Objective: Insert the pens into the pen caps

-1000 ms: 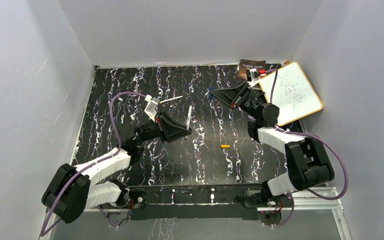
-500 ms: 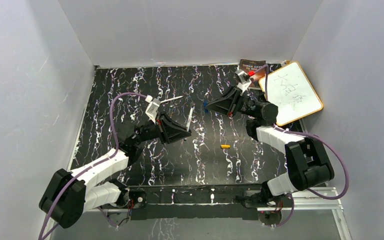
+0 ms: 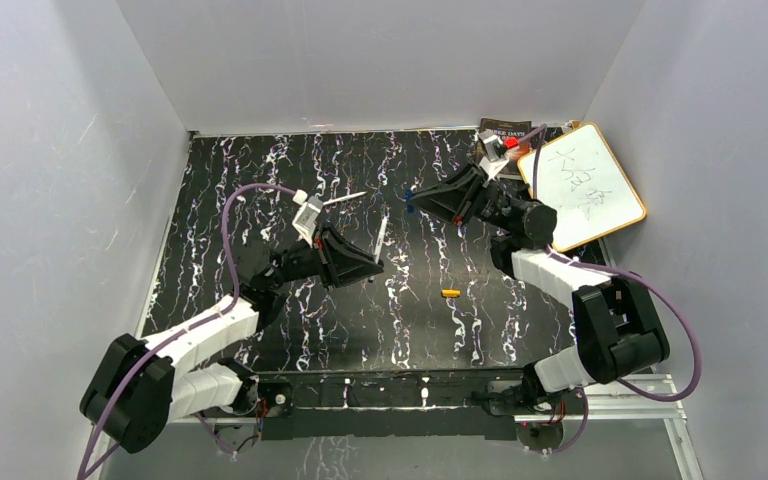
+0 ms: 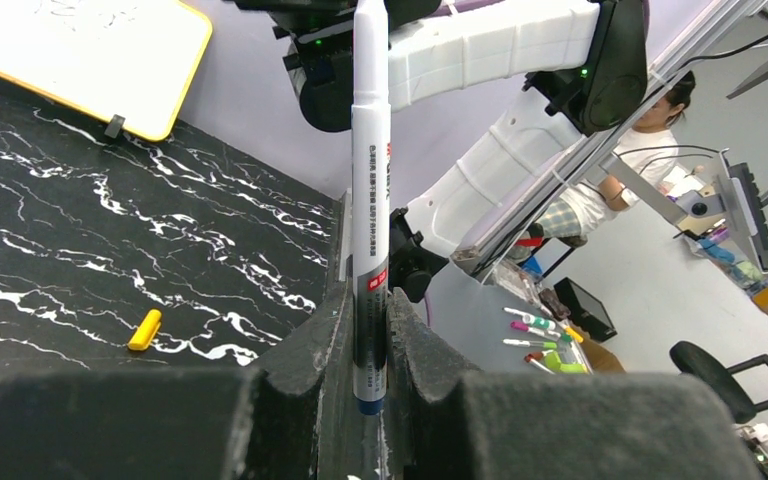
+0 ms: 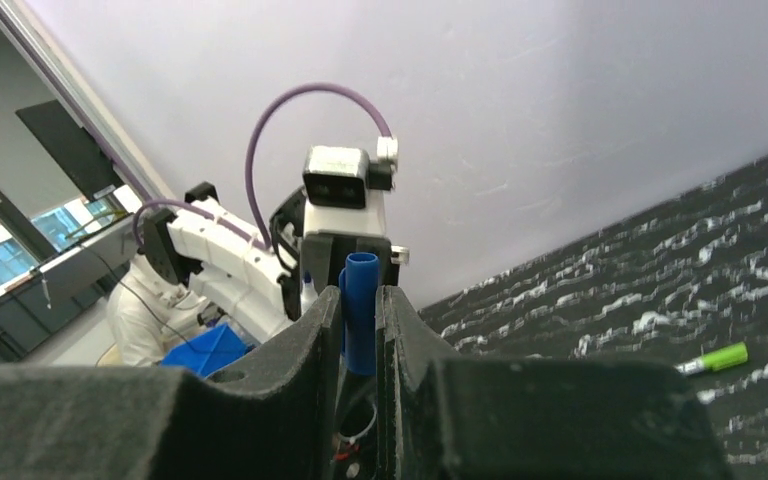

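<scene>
Above the counter (image 3: 260,190): left claw (image 4: 370,310) clamped on pen (image 4: 370,150) (jutting past the fingertips); right claw (image 5: 360,305) clamped on blue cap (image 5: 361,275); yellow cap (image 3: 450,293) lying below.

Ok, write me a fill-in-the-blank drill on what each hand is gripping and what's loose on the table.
1. The left hand is shut on a white ____.
2. The cap in the right hand is ____.
3. The yellow cap lies on the table, in ____ hand.
Missing words: pen; blue; neither.
</scene>
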You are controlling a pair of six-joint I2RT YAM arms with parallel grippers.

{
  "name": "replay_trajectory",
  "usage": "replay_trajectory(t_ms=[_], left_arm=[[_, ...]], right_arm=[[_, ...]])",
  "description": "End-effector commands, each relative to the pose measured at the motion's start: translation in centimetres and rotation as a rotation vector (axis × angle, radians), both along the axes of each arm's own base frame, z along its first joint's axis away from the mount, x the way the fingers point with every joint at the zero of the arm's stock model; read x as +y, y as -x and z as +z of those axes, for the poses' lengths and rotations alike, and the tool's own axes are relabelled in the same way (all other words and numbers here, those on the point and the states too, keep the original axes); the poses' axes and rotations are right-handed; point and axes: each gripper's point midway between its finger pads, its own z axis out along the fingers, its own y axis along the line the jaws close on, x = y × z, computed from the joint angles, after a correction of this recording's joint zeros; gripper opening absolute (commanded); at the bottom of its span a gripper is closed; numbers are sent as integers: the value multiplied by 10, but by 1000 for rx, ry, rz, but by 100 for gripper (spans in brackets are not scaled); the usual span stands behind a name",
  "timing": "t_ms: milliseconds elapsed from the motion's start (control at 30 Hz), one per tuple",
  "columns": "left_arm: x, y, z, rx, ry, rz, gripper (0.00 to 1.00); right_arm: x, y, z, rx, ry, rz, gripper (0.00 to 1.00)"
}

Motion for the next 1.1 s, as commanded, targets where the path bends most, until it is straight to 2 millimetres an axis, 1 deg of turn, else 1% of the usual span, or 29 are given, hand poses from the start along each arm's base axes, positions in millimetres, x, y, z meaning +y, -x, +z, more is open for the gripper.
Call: replay_trajectory(t_ms=[0, 100, 200, 300, 367, 400, 467, 533, 600, 633, 700, 733, 767, 867, 933, 1067], left_arm=[[0, 7, 26, -77, 75, -33, 0], [0, 10, 25, -72, 84, -43, 0], [1, 12, 26, -76, 89, -41, 0], [3, 13, 27, -94, 73, -28, 0], [4, 14, 27, -102, 51, -20, 0], [4, 15, 28, -112, 43, -21, 0], [7, 18, 33, -138, 41, -22, 0], [9, 23, 38, -164, 43, -27, 0], [11, 26, 41, -179, 42, -28, 0], [12, 27, 42, -184, 38, -27, 0], [13, 27, 43, -191, 31, -21, 0], [13, 27, 43, -194, 28, -19, 0], [13, 27, 43, -198, 25, -19, 0], [13, 27, 44, -205, 22, -16, 0], [13, 26, 44, -207, 23, -15, 0], [12, 26, 44, -211, 25, -16, 0]], right_arm=[[-3, 21, 70, -349, -169, -44, 0], [6, 16, 76, -360, -156, -53, 0], [14, 19, 76, -369, -150, -17, 0], [15, 18, 69, -352, -139, -22, 0], [19, 10, 57, -321, -81, -39, 0], [22, 1, 46, -300, -30, -70, 0], [25, -34, 13, -201, 105, -206, 0], [20, -66, -29, -106, 277, -346, 0], [14, -84, -70, -36, 424, -416, 0], [11, -89, -89, -6, 495, -426, 0], [10, -92, -124, 21, 636, -418, 0], [10, -89, -147, 68, 724, -395, 0], [11, -88, -162, 85, 794, -387, 0], [19, -73, -202, 80, 980, -351, 0], [21, -64, -223, 72, 1093, -333, 0], [23, -57, -252, 18, 1288, -334, 0]])
